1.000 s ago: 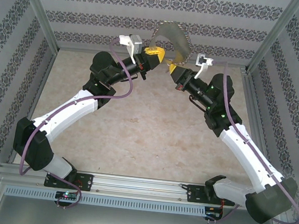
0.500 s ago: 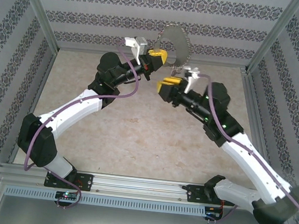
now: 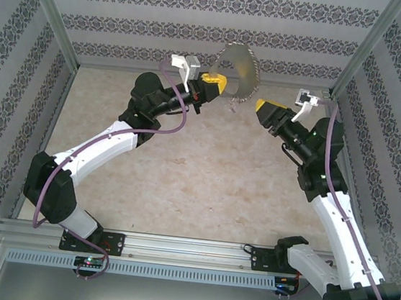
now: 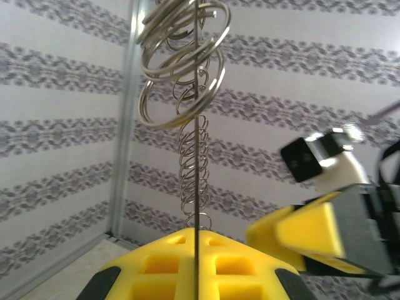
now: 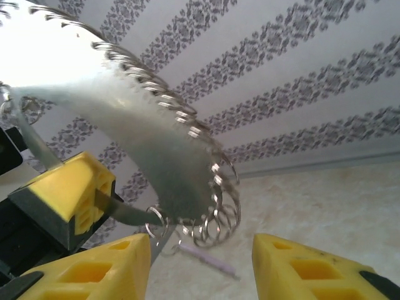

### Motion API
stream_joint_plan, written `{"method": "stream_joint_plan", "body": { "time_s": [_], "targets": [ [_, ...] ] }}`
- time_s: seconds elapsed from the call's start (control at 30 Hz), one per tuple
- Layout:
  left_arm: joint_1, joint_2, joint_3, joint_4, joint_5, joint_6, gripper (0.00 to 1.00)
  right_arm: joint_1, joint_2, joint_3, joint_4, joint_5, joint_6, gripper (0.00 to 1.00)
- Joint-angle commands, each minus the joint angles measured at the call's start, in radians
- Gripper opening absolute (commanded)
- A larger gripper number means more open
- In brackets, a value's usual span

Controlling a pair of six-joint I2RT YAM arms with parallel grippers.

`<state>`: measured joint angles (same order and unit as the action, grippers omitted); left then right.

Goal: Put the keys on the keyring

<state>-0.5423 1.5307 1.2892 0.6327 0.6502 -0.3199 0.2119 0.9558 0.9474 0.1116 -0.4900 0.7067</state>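
The keyring (image 3: 237,66) is a large thin grey hoop fringed with small silvery loops, held up in the air at the back of the table. My left gripper (image 3: 214,83) is shut on its lower edge. In the left wrist view the keyring (image 4: 197,156) stands edge-on out of the closed yellow jaws of my left gripper (image 4: 197,236). My right gripper (image 3: 265,112) is open, off to the right of the hoop and touching nothing. In the right wrist view the keyring (image 5: 144,137) hangs above my open right gripper (image 5: 200,247). A slim pale key (image 5: 209,257), blurred, seems to dangle from a low loop.
The beige table top (image 3: 205,172) lies below both arms. Patterned walls with metal corner posts (image 3: 56,18) close in the back and sides. An aluminium rail (image 3: 189,250) runs along the near edge by the arm bases.
My right gripper has drawn back to the right, away from the hoop it was close under. The left gripper still holds the hoop in nearly the same place.
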Motion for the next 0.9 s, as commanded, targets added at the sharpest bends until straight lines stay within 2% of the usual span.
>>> {"method": "stream_joint_plan", "body": {
  "time_s": [0.0,0.1,0.47,0.73,0.87],
  "targets": [
    [-0.006,-0.033,0.034,0.1,0.144,-0.007,0.0,0.0,0.01,-0.012,0.078,-0.085,0.07,0.46],
    [-0.004,-0.034,0.03,0.146,0.182,-0.047,0.0,-0.003,-0.01,-0.033,0.078,-0.07,0.068,0.45],
    [0.025,-0.02,0.03,0.359,0.277,-0.248,0.0,-0.008,-0.058,-0.067,0.1,-0.18,0.041,0.43],
    [0.025,-0.025,0.048,0.328,0.29,-0.213,0.0,-0.003,-0.073,-0.109,0.152,-0.228,0.05,0.47],
    [0.025,-0.02,0.052,0.294,0.265,-0.181,0.0,0.033,-0.092,-0.142,0.208,-0.253,0.072,0.43]
  ]
}}
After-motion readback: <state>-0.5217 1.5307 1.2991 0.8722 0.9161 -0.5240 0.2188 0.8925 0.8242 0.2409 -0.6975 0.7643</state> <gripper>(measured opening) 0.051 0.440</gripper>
